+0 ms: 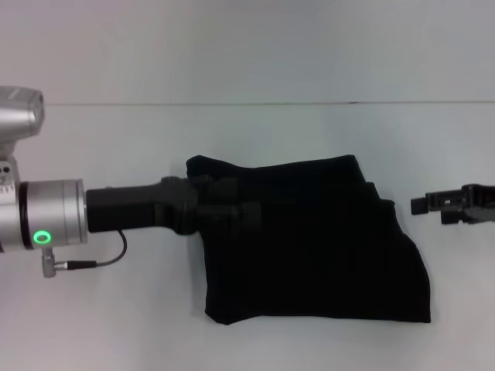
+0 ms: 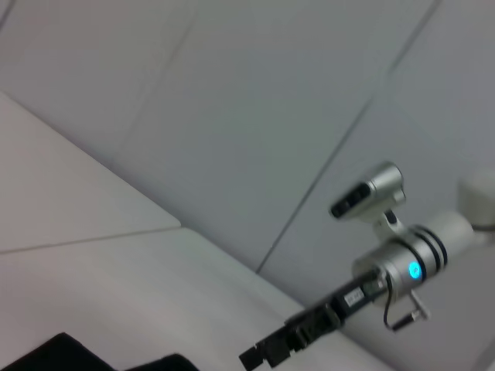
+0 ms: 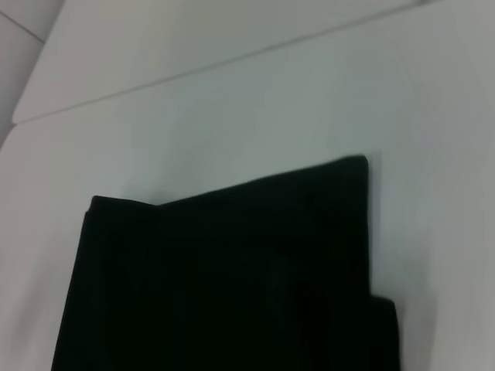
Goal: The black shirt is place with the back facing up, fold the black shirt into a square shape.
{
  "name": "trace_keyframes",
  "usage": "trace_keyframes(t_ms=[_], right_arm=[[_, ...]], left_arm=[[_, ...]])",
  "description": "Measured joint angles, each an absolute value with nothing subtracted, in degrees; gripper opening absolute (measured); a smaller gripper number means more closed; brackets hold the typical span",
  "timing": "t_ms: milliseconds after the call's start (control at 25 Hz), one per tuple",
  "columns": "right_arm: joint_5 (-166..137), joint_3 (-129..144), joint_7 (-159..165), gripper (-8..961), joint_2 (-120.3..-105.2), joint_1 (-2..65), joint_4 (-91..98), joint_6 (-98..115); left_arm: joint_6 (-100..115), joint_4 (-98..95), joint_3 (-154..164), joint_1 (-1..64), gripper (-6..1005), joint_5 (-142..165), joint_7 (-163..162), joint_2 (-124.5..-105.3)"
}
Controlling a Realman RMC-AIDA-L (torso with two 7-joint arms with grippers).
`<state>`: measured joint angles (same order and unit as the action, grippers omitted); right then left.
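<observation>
The black shirt (image 1: 325, 247) lies folded into a rough block on the white table, with uneven edges and a corner sticking out at its upper left. My left gripper (image 1: 232, 210) reaches in from the left and sits over the shirt's left edge, black against black fabric. My right gripper (image 1: 421, 206) hovers just off the shirt's right side, apart from it. In the right wrist view the shirt (image 3: 232, 270) fills the lower part, showing layered folded edges. The left wrist view catches a strip of the shirt (image 2: 62, 357) and the right gripper (image 2: 259, 357) farther off.
The white table (image 1: 255, 131) stretches around the shirt, and its far edge meets a pale wall (image 1: 247, 46). A thin cable (image 1: 108, 259) hangs below my left wrist.
</observation>
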<state>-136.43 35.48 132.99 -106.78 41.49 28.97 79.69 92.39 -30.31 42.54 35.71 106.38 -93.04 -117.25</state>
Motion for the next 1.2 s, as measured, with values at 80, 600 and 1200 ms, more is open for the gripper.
trace_keyframes(t_ms=[80,600,1200], right_arm=[[-136.8,35.8,134.3,913,-106.77,41.5,28.3,79.9],[-136.9,38.0,136.7,903,-108.24,41.8,24.5,78.8],[-136.9,39.4,136.3,891,-109.11,41.8,23.1,76.0]], left_arm=[[92.1,-30.6,43.8,35.6,916,106.8,-91.6,-117.24],[91.0,-30.6,44.9,35.9,914,108.0,-90.1,-117.25],[90.1,-30.2,44.8,36.1,911,108.0,-90.4,-117.4]])
